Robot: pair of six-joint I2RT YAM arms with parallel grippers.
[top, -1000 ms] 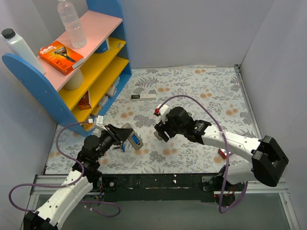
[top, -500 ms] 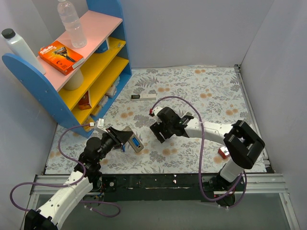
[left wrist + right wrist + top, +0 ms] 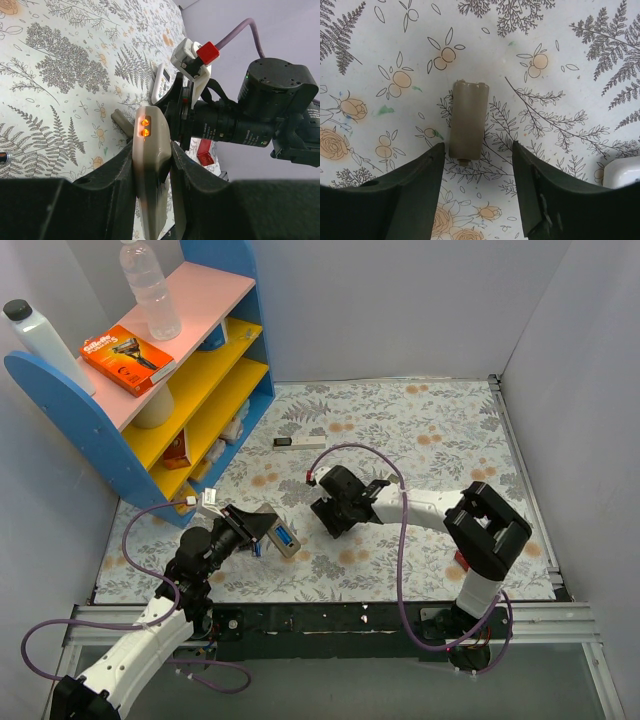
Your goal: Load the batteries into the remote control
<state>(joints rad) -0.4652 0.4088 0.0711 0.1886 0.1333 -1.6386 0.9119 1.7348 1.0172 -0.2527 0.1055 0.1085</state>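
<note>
My left gripper (image 3: 272,531) is shut on the remote control (image 3: 281,538) and holds it tilted above the mat. Blue batteries (image 3: 285,537) show in its open back. In the left wrist view the remote (image 3: 150,165) stands edge-on between the fingers, with two orange lights on its end. My right gripper (image 3: 329,518) is open and empty, low over the mat just right of the remote. In the right wrist view its fingers (image 3: 415,180) flank the near end of a beige battery cover (image 3: 468,120) that lies flat on the mat.
A long white bar with a black end (image 3: 300,442) lies further back. A slim white remote (image 3: 161,86) lies near the right arm. A small red box (image 3: 462,560) sits at the right. A blue shelf unit (image 3: 150,390) stands at the left.
The right gripper has dropped toward the mat, and its forearm has swung in and lowered. The left arm with the remote has hardly moved.
</note>
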